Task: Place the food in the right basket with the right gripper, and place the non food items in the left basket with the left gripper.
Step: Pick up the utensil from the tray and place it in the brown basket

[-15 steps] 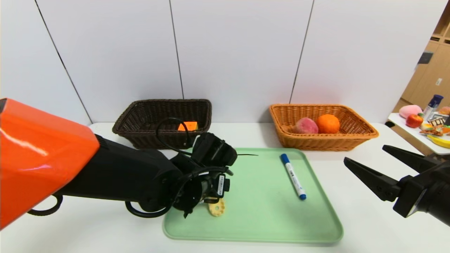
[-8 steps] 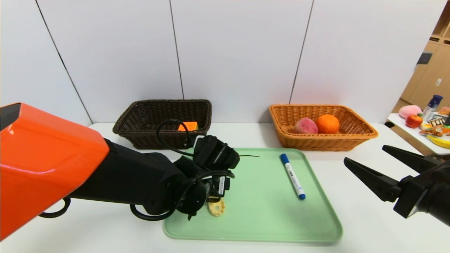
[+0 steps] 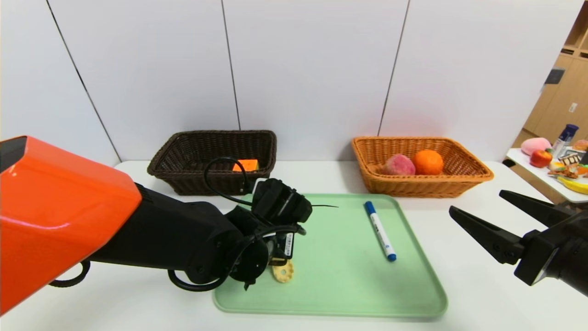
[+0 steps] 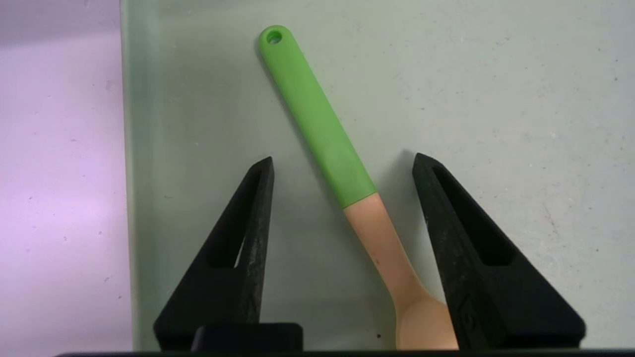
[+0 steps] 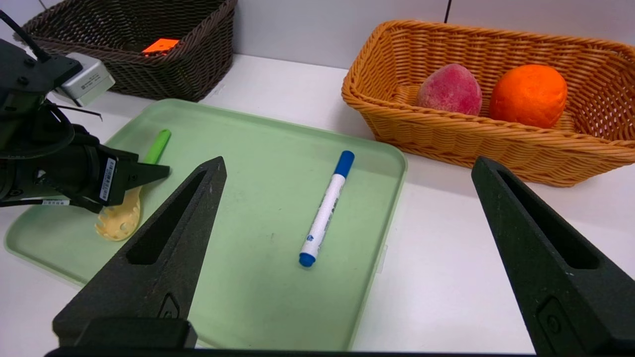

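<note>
A spoon with a green handle (image 4: 322,129) and a beige head (image 3: 283,271) lies near the left edge of the green tray (image 3: 340,294). My left gripper (image 4: 343,157) is open and low over the tray, one finger on each side of the spoon's handle, not touching it. A blue and white marker (image 3: 380,231) lies on the right part of the tray. The dark brown left basket (image 3: 183,177) holds an orange block (image 3: 245,164). The orange right basket (image 3: 413,186) holds a peach (image 3: 399,164) and an orange (image 3: 428,162). My right gripper (image 3: 477,202) is open and empty, right of the tray.
Both baskets stand against the white wall behind the tray. A side table (image 3: 533,172) with toy foods and a bottle stands at the far right. My left arm's cable (image 3: 220,179) loops in front of the brown basket.
My left arm has edged slightly right and settled over the spoon. The right arm has not moved.
</note>
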Available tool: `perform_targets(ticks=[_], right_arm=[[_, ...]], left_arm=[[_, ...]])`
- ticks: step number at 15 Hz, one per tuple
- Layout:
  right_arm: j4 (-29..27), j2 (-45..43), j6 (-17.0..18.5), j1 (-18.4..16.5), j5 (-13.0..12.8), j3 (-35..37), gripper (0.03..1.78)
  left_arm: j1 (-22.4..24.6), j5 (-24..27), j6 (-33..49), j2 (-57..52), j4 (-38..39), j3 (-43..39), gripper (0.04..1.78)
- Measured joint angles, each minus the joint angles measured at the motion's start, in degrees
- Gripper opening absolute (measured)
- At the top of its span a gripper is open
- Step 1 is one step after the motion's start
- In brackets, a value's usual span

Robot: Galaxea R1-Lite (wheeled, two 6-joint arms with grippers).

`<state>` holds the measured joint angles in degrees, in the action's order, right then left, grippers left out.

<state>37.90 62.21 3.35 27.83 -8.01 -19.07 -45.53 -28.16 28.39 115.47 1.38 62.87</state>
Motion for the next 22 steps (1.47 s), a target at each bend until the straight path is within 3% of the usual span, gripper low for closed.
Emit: perform_targets(ticks=[3,12,13,14,22], right_arm=[[0.07,-0.02,-0.02,0.0,0.02,-0.06,1.71],[0.02,-0.59,0.0,0.0,-0.01,-0.02,1.71],[0.0,-0.66,-0.02,0.0,-0.04,0.0,1.71],[0.0,-0.72,-0.05,0.0,-0.04,0.05,1.71],[0.02,-0.91,-0.24,0.0,-0.04,0.68,1.71]], left_arm=[[0.0,-0.04,-0.28,-0.34,-0.26,-0.33,0.8],[-0.85,0.13,-0.26,-2.24,-0.5,-1.49,0.74],[-0.91,0.16,-0.2,-2.43,-0.34,-1.49,0.54],[-0.99,0.11,-0.2,-2.6,-0.39,-1.57,0.19],[-2.84,-2.1,-0.72,-4.8,-0.22,-0.57,0.18]])
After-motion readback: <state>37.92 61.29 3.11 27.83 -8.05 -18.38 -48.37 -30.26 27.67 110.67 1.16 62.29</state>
